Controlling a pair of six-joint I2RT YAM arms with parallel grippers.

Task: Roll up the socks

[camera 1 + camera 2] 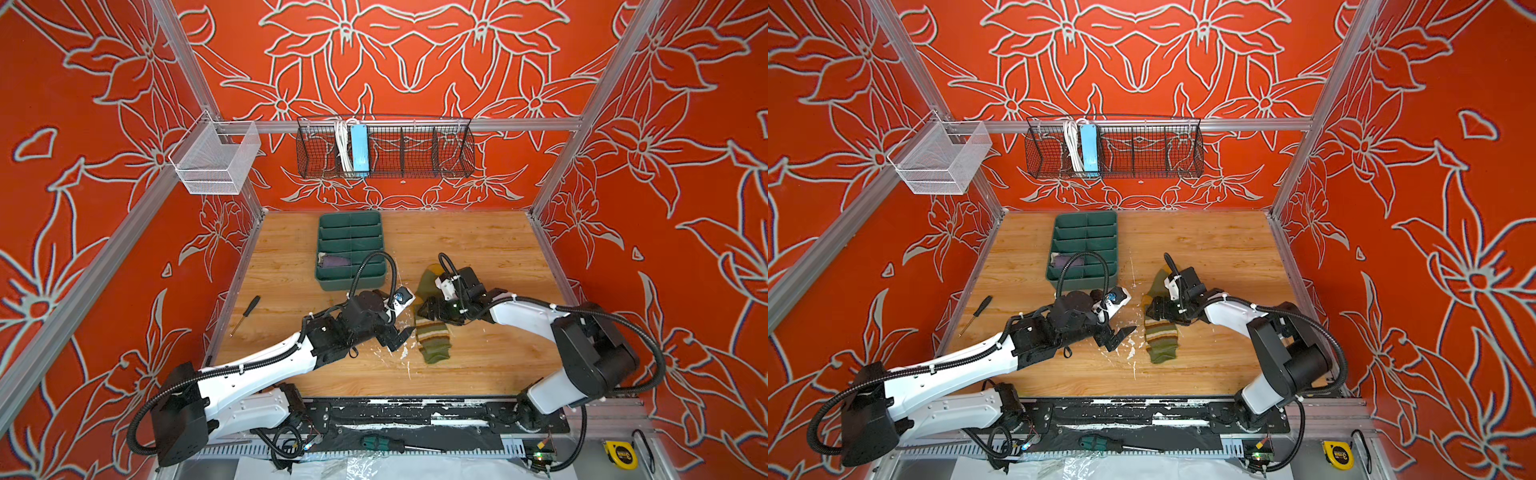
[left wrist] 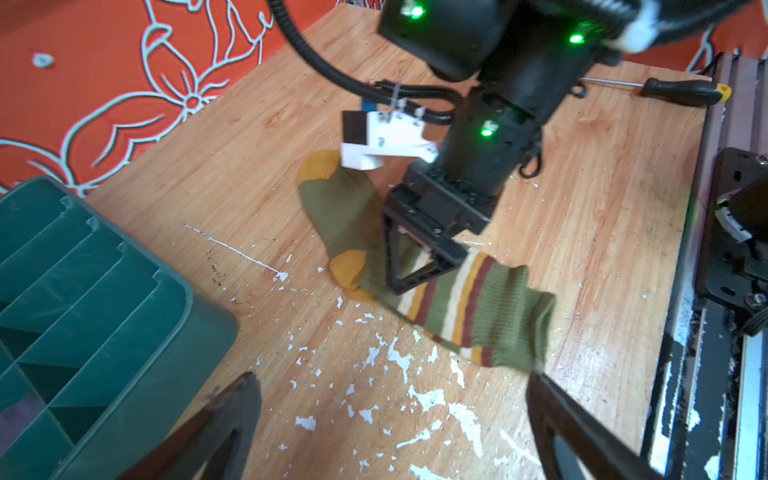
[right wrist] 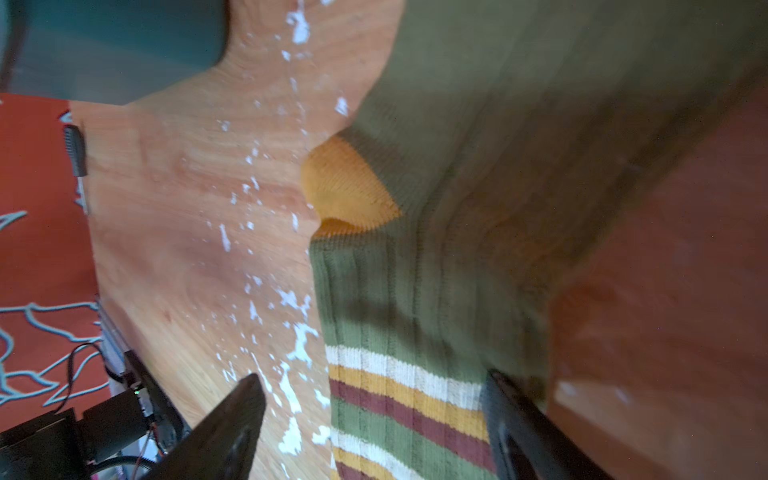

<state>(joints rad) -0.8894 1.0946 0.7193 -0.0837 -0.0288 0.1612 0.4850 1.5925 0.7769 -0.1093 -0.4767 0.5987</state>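
Olive green sock (image 1: 432, 338) with mustard toe and striped leg lies flat on the wooden table (image 1: 490, 249), directly beneath the right gripper (image 3: 372, 382), whose jaws stand wide apart over the stripes, pinching nothing (tips down at the fabric). Beyond the left gripper (image 2: 392, 380) sits a green divided tray (image 1: 351, 284), with a purple sock (image 1: 332, 262) in one compartment. The left gripper is spread fully, empty, just beside the olive cuff. A screwdriver (image 1: 249, 309) lies well apart from it.

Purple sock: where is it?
The purple sock lies in a left compartment of the green tray, left of centre in both top views, beyond the left gripper.
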